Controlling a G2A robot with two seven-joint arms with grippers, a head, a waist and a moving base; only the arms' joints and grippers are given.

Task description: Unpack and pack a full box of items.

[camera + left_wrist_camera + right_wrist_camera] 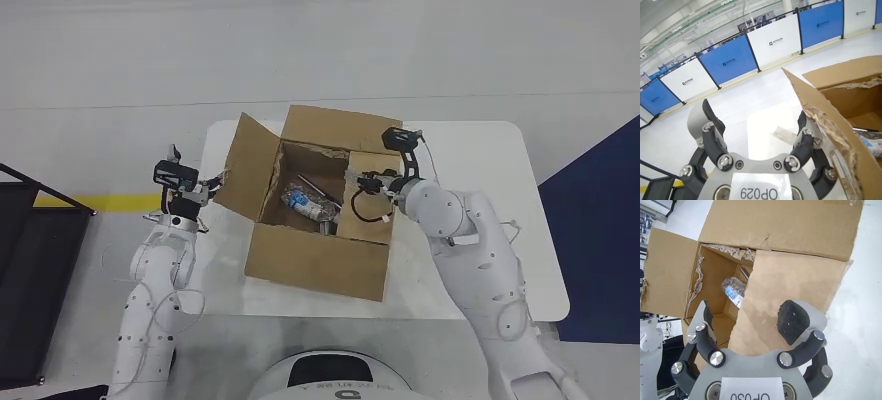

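An open cardboard box stands in the middle of the white table. Inside lie a clear plastic bottle with a blue and white label and a metal rod. My left gripper is open beside the box's raised left flap, with one finger against its torn edge. My right gripper is open over the right flap, which leans inward over the box and hides part of its contents.
The back flap is folded outward, away from the opening. A small pale scrap lies on the table by the left flap. A black rack stands left of the table and a dark blue panel to its right.
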